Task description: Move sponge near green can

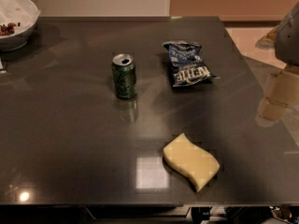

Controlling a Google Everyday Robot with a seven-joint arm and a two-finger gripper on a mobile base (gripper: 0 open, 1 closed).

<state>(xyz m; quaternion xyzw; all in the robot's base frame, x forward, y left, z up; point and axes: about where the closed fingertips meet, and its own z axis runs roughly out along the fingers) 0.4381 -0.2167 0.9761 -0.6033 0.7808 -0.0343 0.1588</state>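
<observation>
White bowl (14,29) at the 10 o'clock corner of the bench (70,139), red bits inside. Green can (124,76) upright, left of centre toward 11 o'clock: dark green print, silver top, opening visible. Blue chip bag (188,64) flat at 1 o'clock, near the can, not touching. Sponge (190,161) at 5 o'clock by the front edge: pale yellow, thick, wavy S-curved sides, lying flat, well apart from the can. Can sits at 11 o'clock from the sponge; the line between them crosses only bench surface. Hand (274,101) at 3 o'clock by the bench's right edge, apart from the sponge. Apart or together: cannot tell.
</observation>
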